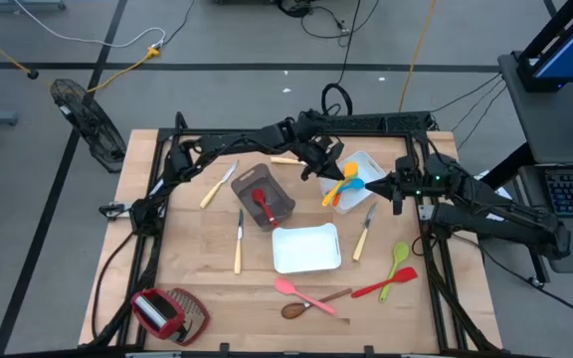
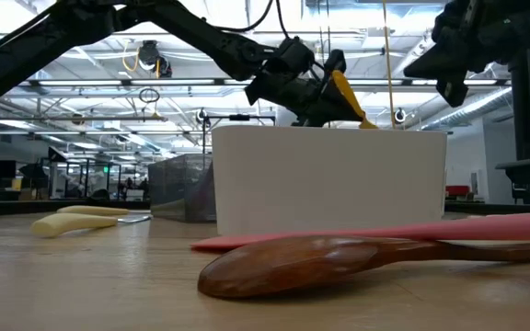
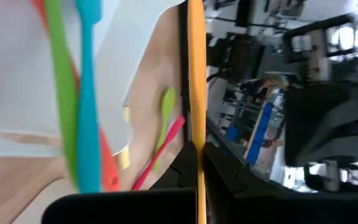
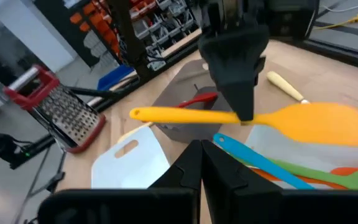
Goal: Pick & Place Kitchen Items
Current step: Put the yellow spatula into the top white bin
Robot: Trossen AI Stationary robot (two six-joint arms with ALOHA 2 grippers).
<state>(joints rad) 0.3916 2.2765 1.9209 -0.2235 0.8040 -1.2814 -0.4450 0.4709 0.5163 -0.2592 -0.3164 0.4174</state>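
My left end effector (image 4: pixel 244 118) grips the yellow spatula (image 4: pixel 319 124) by its handle — held above the white tray (image 1: pixel 366 164) on the bench (image 1: pixel 217 288). My right end effector (image 1: pixel 394 184) — clenched, empty — waits beside.

Yellow spatula (image 1: pixel 338 175) in left gripper (image 1: pixel 318 165) above tray (image 1: pixel 366 169)

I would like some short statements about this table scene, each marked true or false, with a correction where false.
1. The left end effector is shut on the yellow spatula. True.
2. The yellow spatula lies flat on the table. False: it is held in the air above the far white tray.
3. A red utensil lies in the grey bin. True.
4. The near white tray holds the wooden spoon. False: the spoon lies on the table, nearer than that tray.
5. The right end effector holds a knife. False: it is shut and holds nothing.
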